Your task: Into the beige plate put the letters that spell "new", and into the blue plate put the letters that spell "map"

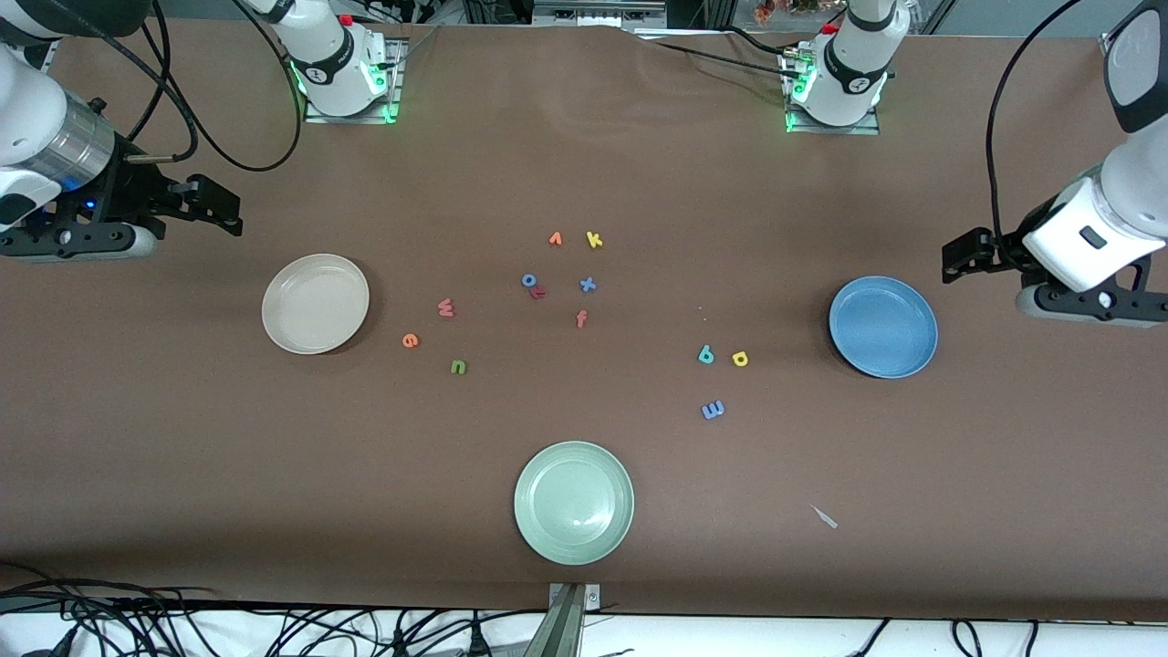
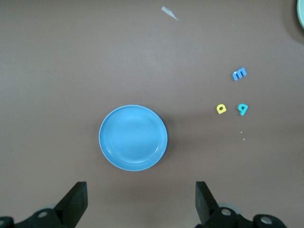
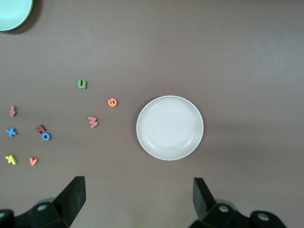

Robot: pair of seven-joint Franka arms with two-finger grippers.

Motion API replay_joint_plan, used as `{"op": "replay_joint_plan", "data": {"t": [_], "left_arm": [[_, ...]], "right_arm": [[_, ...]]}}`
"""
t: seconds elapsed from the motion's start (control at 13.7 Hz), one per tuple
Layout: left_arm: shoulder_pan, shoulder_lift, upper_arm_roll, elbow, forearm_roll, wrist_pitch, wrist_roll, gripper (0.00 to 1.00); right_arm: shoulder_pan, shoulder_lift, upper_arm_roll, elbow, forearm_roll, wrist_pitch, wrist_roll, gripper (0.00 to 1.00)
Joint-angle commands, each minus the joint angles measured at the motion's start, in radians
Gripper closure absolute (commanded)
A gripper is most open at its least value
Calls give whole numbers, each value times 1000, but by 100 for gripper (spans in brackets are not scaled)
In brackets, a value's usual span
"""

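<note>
The beige plate point(image 1: 315, 304) point(image 3: 170, 127) lies empty toward the right arm's end. Beside it on the table are the pinkish-red "w" point(image 1: 445, 307), orange "e" point(image 1: 410, 341) and green "n" point(image 1: 458, 367). The blue plate point(image 1: 882, 327) point(image 2: 133, 137) lies empty toward the left arm's end, with the teal "p" point(image 1: 705, 355), yellow "a" point(image 1: 740, 359) and blue "m" point(image 1: 713, 410) beside it. My right gripper point(image 1: 224, 208) point(image 3: 138, 197) hangs open over bare table by the beige plate. My left gripper point(image 1: 958, 260) point(image 2: 141, 199) hangs open by the blue plate. Neither holds anything.
In the table's middle lie the orange "v" point(image 1: 555, 239), yellow "k" point(image 1: 594, 240), blue "o" point(image 1: 528, 280), a blue "x" point(image 1: 588, 285) and the "f" point(image 1: 581, 318). A pale green plate point(image 1: 574, 502) sits near the front edge. A small scrap point(image 1: 825, 516) lies nearby.
</note>
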Motion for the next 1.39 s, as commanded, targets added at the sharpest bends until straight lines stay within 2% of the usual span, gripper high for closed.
{"op": "replay_joint_plan", "data": {"t": [0.0, 0.88, 1.32], "left_arm": [[8, -74, -7, -83, -6, 38, 5, 0], [12, -67, -6, -79, -8, 38, 6, 0], [14, -67, -7, -79, -7, 38, 6, 0]], "right_arm": [[-3, -25, 2, -23, 8, 17, 9, 0], [-11, -8, 0, -17, -46, 32, 0, 0], [-12, 1, -15, -18, -42, 29, 7, 0]]}}
